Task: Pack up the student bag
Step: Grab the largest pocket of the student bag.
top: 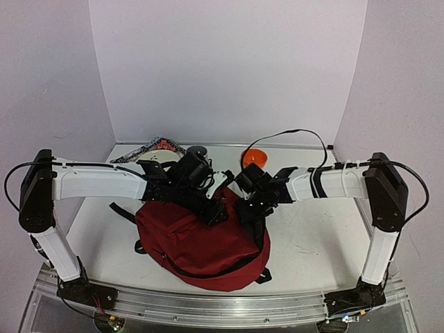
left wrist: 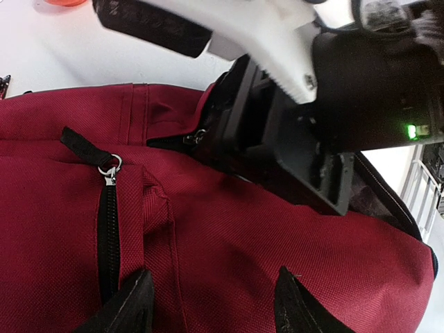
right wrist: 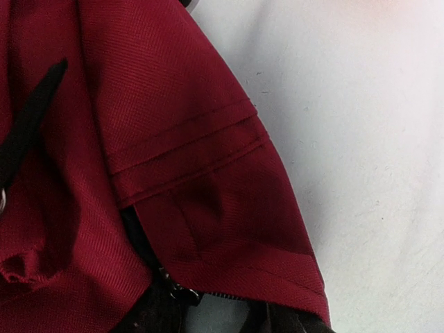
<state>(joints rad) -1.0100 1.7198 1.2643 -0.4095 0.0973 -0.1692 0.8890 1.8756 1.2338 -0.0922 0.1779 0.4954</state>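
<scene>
The bag (top: 201, 246) lies on the table (top: 312, 243) between the two arm bases, towards the near edge, with a black strap (top: 122, 209) trailing out to its left. Both arms reach inward and meet over its far end.

Our left hand (left wrist: 214, 277) hovers just above the red fabric. Its fingers (left wrist: 132, 305) stand well apart with nothing between them but the cloth below. Just left of them runs a closed black zip (left wrist: 107, 236), with its metal pull (left wrist: 109, 168) at the top.

Our right hand (top: 251, 205) presses down at the bag's far edge, beside a second zip (left wrist: 194, 137). In its own wrist view only dark shapes show at the bottom edge, under a red flap, so we cannot tell how wide it stands or whether it holds anything.

Behind the bag, near the far wall, lie an orange thing (top: 254, 156) and a patterned cloth (top: 161, 146).
</scene>
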